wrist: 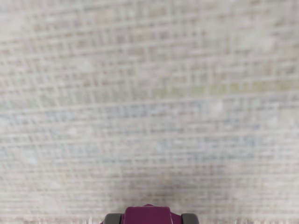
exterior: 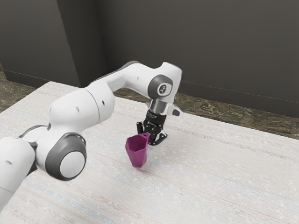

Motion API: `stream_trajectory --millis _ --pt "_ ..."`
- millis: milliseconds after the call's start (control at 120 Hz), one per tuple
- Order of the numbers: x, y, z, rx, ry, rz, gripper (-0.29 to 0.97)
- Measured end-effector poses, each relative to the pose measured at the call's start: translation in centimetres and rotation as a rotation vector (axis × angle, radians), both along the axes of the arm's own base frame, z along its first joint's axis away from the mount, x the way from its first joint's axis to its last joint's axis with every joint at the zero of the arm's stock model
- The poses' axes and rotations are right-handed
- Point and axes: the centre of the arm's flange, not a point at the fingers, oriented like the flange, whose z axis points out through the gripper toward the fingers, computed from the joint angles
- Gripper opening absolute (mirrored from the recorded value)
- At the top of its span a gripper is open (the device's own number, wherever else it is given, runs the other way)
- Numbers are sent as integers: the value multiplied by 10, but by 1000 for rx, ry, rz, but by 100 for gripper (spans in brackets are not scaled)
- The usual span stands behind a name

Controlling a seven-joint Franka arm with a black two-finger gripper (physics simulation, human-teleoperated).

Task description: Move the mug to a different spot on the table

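1. Surface (exterior: 224, 177): a pale, finely woven-patterned tabletop spans the exterior view from lower left to right edge. In the wrist view the same grid-like texture (wrist: 149, 93) lies beneath the hand.

2. Wall (exterior: 210, 42): dark grey panels stand behind the surface. A strip of mottled brown floor (exterior: 233, 112) runs between the wall base and the far edge of the surface.

3. Arm (exterior: 93, 107): the white, grey-jointed arm enters from the exterior view's lower left, rises over the surface and bends downward at the wrist near the middle of the view.

4. Mug (exterior: 137, 151): magenta, faceted, tapering toward its base. It is near the middle of the surface, directly below the wrist, and is tilted with its open top leaning toward the exterior view's left. A faint shadow lies just beside its base. Whether the base touches the surface cannot be determined. In the wrist view a magenta part of the mug (wrist: 148, 216) sits at the hand.

5. Gripper (exterior: 150, 138): black, pointing down, clamped on the mug at its upper rim on the side toward the exterior view's right. In the wrist view a grey fingertip (wrist: 112, 219) sits against each side of the magenta part, confirming a two-sided grasp.
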Motion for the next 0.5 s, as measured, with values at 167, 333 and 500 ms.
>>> stream_trajectory --millis 167,333,500 --pt "7 55 14 2 1 78 5" --pt "11 110 19 9 10 160 4" --pt "7 138 11 20 43 203 1"
